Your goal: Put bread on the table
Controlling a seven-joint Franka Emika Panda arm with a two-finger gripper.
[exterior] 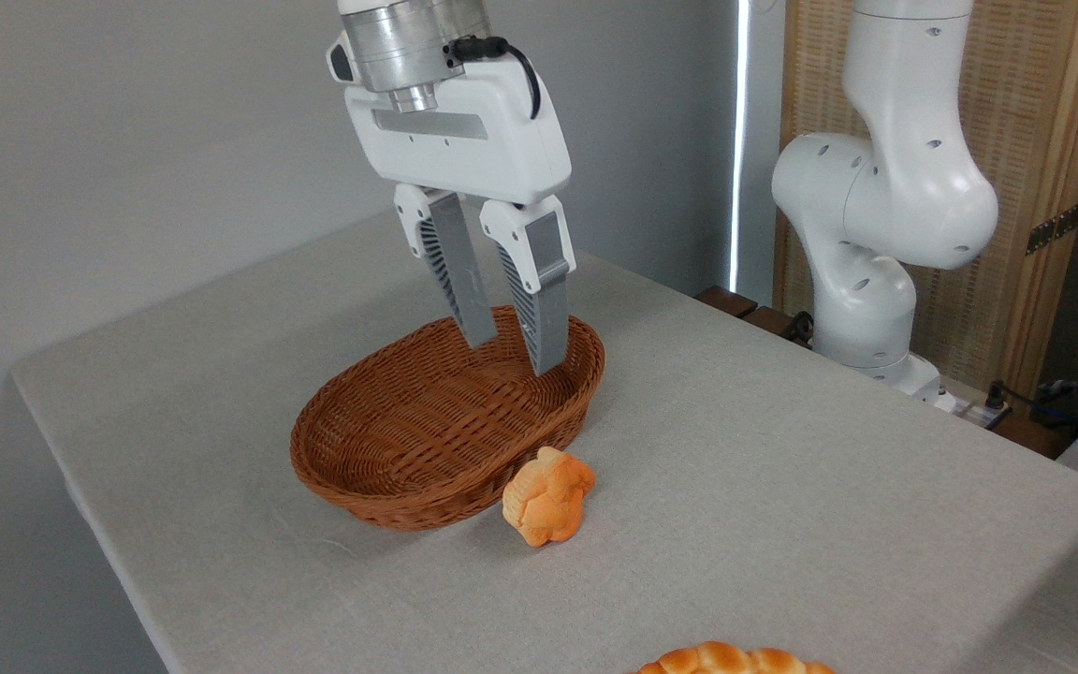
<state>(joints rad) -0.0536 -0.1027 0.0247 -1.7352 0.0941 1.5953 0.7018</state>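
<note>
The bread (731, 661), a braided golden-orange loaf, lies on the table (782, 487) at the bottom edge of the picture, mostly cut off. My gripper (516, 356) hangs over the far end of the brown wicker basket (380, 468), far from the loaf. Its two grey fingers (544, 318) stand apart with nothing between them, so it is open. The basket holds nothing.
A small round orange knotted bun (548, 496) rests on the cloth against the basket's near rim. The arm's white base (876, 281) stands at the table's far right, before a wooden screen. The table's left edge drops off near the basket.
</note>
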